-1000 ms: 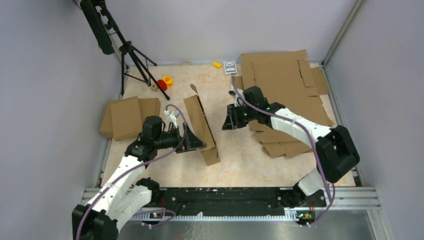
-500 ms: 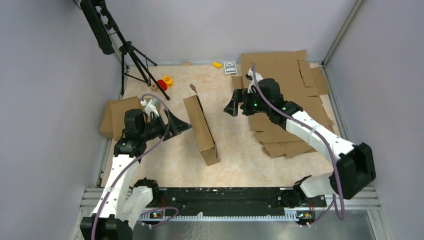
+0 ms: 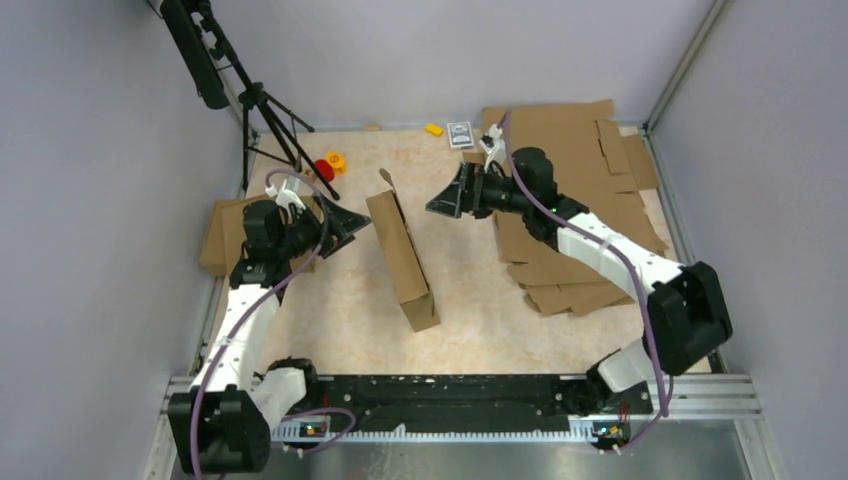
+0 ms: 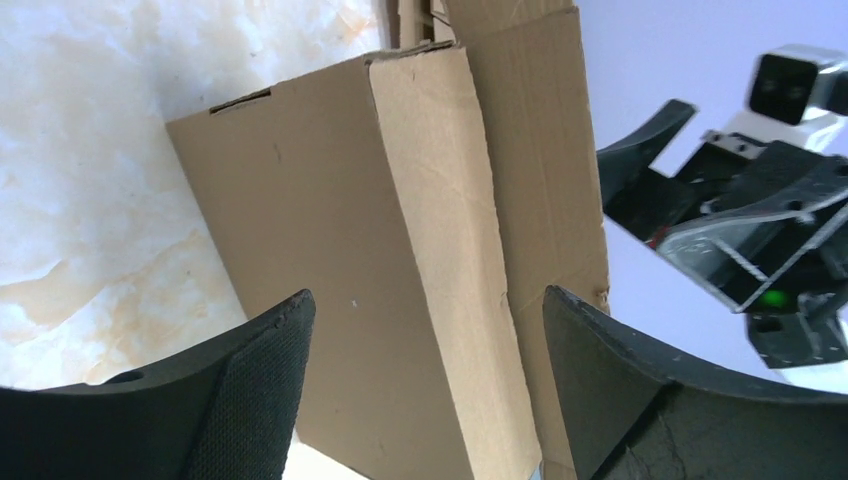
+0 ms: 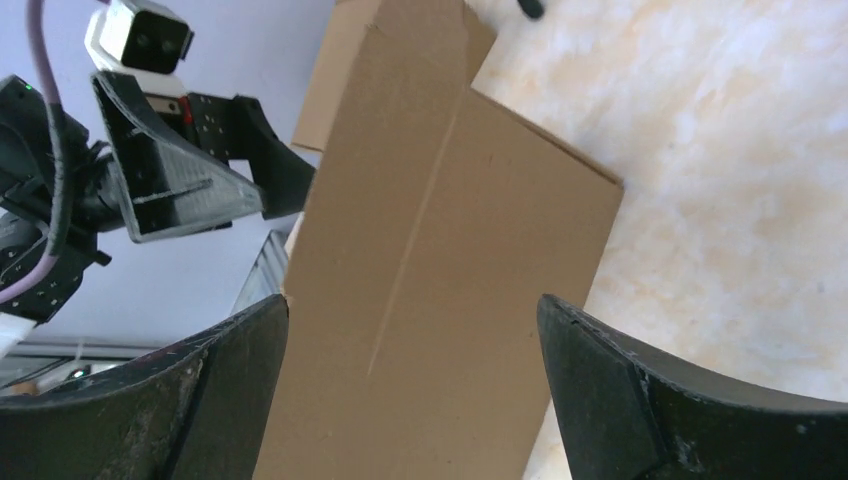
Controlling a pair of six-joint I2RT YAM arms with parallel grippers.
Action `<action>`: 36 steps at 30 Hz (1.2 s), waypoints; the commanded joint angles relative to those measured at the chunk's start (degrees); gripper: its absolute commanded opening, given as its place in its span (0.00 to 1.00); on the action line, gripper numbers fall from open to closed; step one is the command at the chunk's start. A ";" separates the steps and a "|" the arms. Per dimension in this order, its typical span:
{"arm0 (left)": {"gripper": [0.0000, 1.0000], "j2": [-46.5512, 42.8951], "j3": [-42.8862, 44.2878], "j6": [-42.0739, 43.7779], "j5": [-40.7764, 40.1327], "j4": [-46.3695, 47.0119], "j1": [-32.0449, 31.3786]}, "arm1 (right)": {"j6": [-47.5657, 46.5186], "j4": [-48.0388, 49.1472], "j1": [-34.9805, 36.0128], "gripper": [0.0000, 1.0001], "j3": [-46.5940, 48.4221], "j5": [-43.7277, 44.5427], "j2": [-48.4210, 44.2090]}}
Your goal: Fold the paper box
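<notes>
Paper box [image 3: 402,262]: standing edgewise, probably light, stiff, tippy; top edge is offering a pinch. Left hand [image 3: 352,224], right hand [image 3: 440,200]: flanking it, both spread apart.

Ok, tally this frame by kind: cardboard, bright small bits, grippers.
paper box, upright: 1
flat cardboard piles: 2 (right pile, left pile)
bright small bits: 3 (yellow block, red piece, orange piece)
open grippers: 2 (left gripper, right gripper)
Total: 8

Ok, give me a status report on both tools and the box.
Left tool open, clear of box. Right tool open, clear too. Paper box standing on edge between them, unheld. Nothing in the way.
</notes>
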 commanded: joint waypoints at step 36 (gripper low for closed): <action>0.55 9.42 -1.17 -11.26 -3.82 10.95 -17.61 | 5.25 6.44 4.64 0.82 0.24 -15.74 6.22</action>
